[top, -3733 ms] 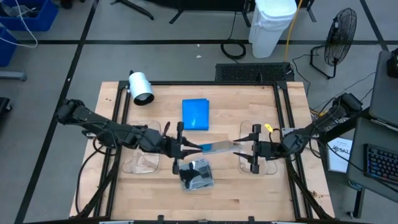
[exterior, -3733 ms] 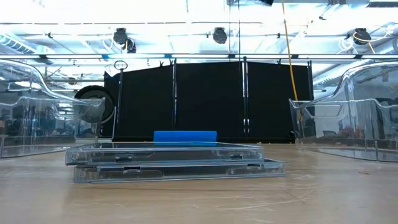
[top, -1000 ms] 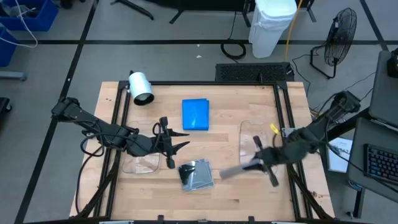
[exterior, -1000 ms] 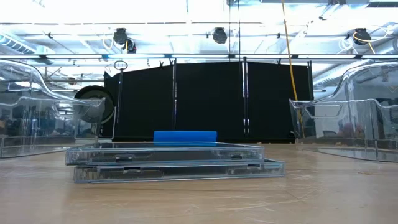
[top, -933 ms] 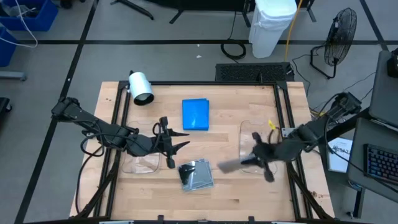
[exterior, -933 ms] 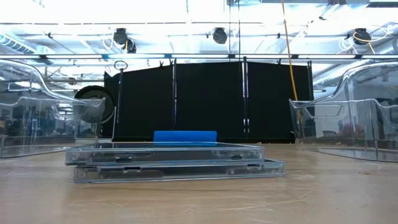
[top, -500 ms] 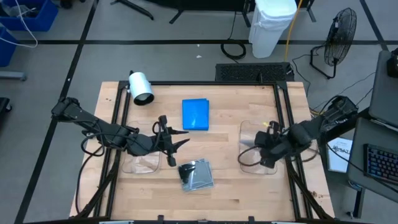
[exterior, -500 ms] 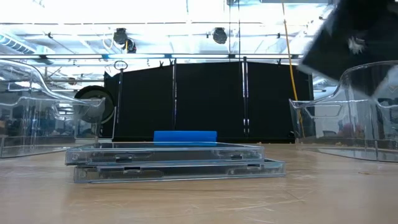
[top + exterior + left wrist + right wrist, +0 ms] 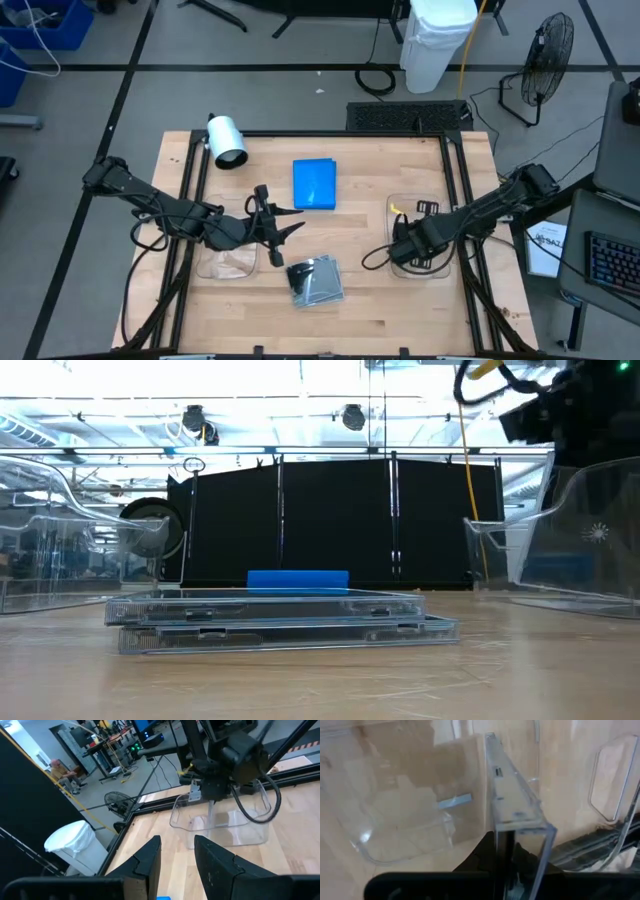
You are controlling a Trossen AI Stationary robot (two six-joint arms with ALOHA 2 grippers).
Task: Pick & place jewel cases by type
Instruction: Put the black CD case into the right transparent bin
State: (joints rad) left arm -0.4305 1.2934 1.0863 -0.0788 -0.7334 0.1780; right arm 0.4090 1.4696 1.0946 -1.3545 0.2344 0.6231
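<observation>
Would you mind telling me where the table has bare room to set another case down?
Bare wood lies along the near edge below the stacked grey cases, and between the blue case and the right tray. It is crowded at that tray, where the right gripper holds a clear case, and around the left gripper by the left tray.

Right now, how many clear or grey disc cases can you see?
3. Two clear cases lie stacked at the table's front middle. A third case is held edge-up by the right gripper over the right tray. More may be hidden.
</observation>
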